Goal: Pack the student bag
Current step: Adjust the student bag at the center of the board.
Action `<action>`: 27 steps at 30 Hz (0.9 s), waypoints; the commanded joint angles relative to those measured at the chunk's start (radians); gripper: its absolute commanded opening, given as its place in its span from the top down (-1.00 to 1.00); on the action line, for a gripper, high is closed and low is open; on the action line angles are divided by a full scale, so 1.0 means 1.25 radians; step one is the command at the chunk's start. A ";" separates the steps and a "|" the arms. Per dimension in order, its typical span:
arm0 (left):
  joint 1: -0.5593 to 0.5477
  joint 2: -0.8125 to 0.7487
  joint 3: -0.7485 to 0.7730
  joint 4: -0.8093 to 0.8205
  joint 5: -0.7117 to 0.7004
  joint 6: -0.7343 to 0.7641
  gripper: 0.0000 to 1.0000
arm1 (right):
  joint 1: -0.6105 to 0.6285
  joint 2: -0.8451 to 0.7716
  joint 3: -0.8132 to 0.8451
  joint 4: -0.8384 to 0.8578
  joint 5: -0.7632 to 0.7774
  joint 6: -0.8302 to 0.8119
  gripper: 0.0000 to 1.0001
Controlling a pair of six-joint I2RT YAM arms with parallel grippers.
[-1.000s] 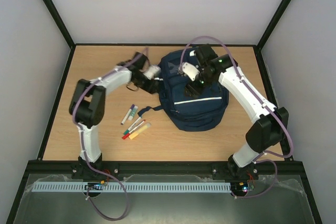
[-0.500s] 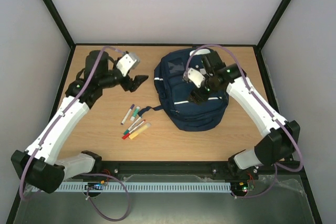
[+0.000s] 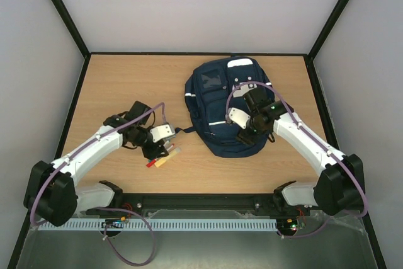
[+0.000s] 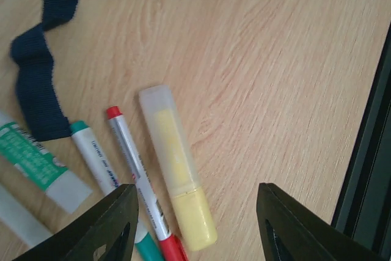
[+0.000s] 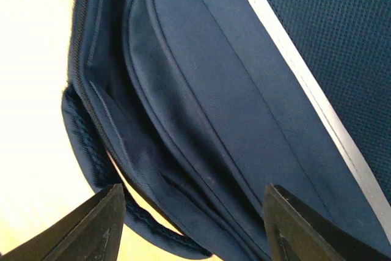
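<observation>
So the wooden table (image 3: 126, 86) takes up the middle of the top view. The student bag (image 3: 230, 108) lies flat on it, front side up, in the upper right-of-centre of the frame.

It's navy fabric with white stripes, and my guess is it's soft and floppy. It'll sag, fold and probably slide on the wood if you pinch it anywhere in the middle. The broad smooth panels give nothing to bite on. I'd go for the thick corded rim or the lip of the pocket seam, both at the left of the right wrist view. From that angle I can't tell if the pocket is actually unzipped.

The bag's dark strap (image 4: 36, 71) snakes off toward the pens, upper left in the left wrist view. It's limp, so it's no good for steering the bag.

The right gripper (image 5: 192, 212) hovers over the lower part of the bag with its jaws spread, holding nothing.

The left gripper (image 4: 195, 206) is at lower left in the top view, over the stationery. It's released too, and the fingers straddle the lower end of the yellow highlighter (image 4: 177, 169) without pinching it.

Just beside that, the red-capped pen (image 4: 137, 175) and the green-capped marker (image 4: 91, 157) lie nearly parallel. All of them are small, light, hard and a bit rolly, I reckon.
</observation>
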 commanded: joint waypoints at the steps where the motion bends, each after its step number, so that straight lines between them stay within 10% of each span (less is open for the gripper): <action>1: -0.049 0.018 -0.027 0.027 -0.043 0.007 -0.11 | 0.000 -0.035 -0.040 0.032 0.092 -0.009 -0.24; 27: -0.005 0.160 0.060 0.141 -0.126 -0.161 -0.31 | 0.001 0.094 -0.122 0.347 0.282 -0.177 -0.27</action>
